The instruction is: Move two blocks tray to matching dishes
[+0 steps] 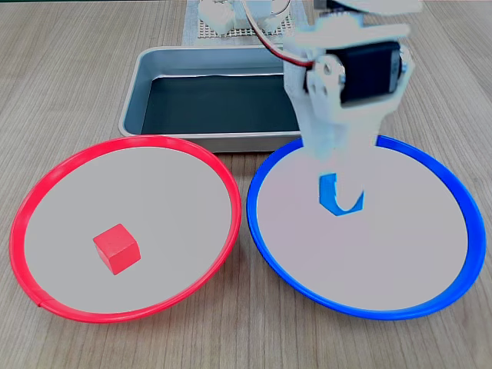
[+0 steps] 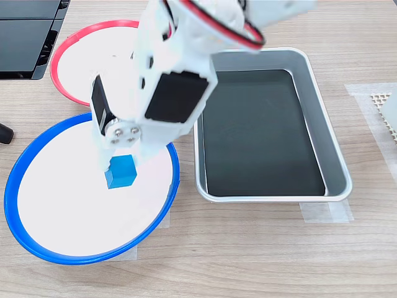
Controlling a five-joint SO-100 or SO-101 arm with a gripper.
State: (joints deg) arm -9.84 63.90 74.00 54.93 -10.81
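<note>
Two blocks are showing: the red block (image 1: 116, 247) is lying in the red dish (image 1: 46, 192), left of centre in a fixed view, and the blue block (image 2: 120, 172) is sitting between the fingers of the gripper (image 2: 118, 169) over the blue dish (image 2: 37, 205). The gripper is reaching down from above, its fingers closed on the blue block; whether the block is touching the dish, I cannot tell. The tray (image 1: 154, 65) is standing just behind both dishes, its dark bottom bare. Everything is resting on a wooden table (image 1: 246, 338).
</note>
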